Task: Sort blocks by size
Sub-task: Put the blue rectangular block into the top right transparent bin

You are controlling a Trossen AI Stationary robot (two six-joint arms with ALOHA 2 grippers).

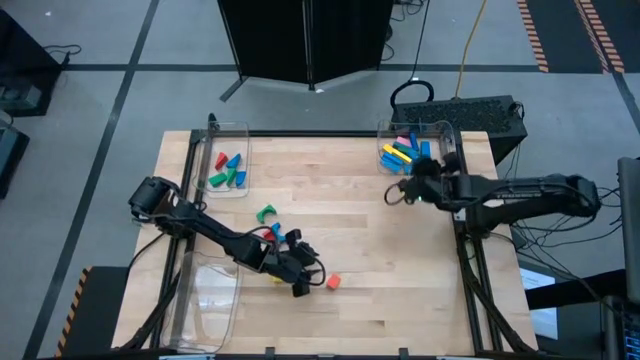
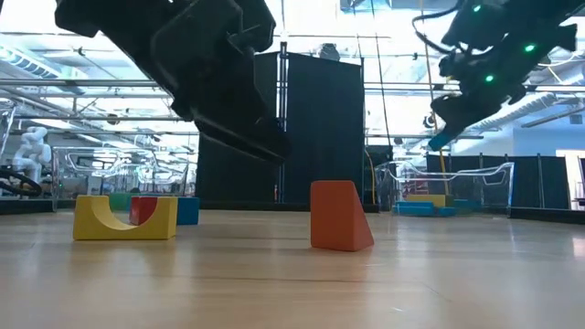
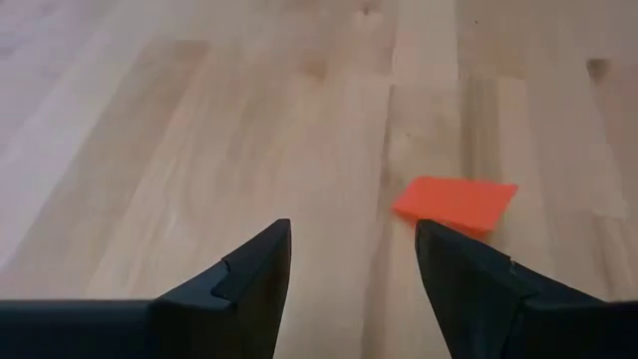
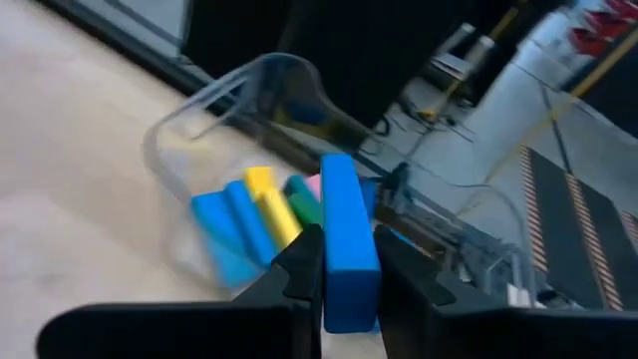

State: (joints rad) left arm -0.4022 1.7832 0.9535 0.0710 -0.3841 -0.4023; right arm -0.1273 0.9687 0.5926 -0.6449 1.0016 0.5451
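My left gripper (image 1: 303, 284) is open and empty low over the table, just left of a lone orange block (image 1: 333, 282). That block also shows ahead of the fingers in the left wrist view (image 3: 455, 202) and rests flat on the wood in the low view (image 2: 340, 217). My right gripper (image 1: 402, 188) is shut on a long blue block (image 4: 341, 214), in the air beside the far right bin (image 1: 415, 150). That bin holds several blue, yellow, green and pink blocks (image 4: 249, 214). A yellow arch block (image 2: 125, 217) and red and blue blocks (image 1: 280, 236) lie near my left arm. My right gripper pinches the long blue block between its two fingers, on the block's two long sides at its near part (image 4: 346, 274). The block runs along the fingers and sticks out past their tips. It is lifted clear of the table.
A clear bin at the far left (image 1: 226, 160) holds green, blue and red blocks. Another clear bin (image 1: 205, 295) stands at the near left under my left arm. A green arch block (image 1: 265, 212) lies mid-table. Bare wood lies between the two arms.
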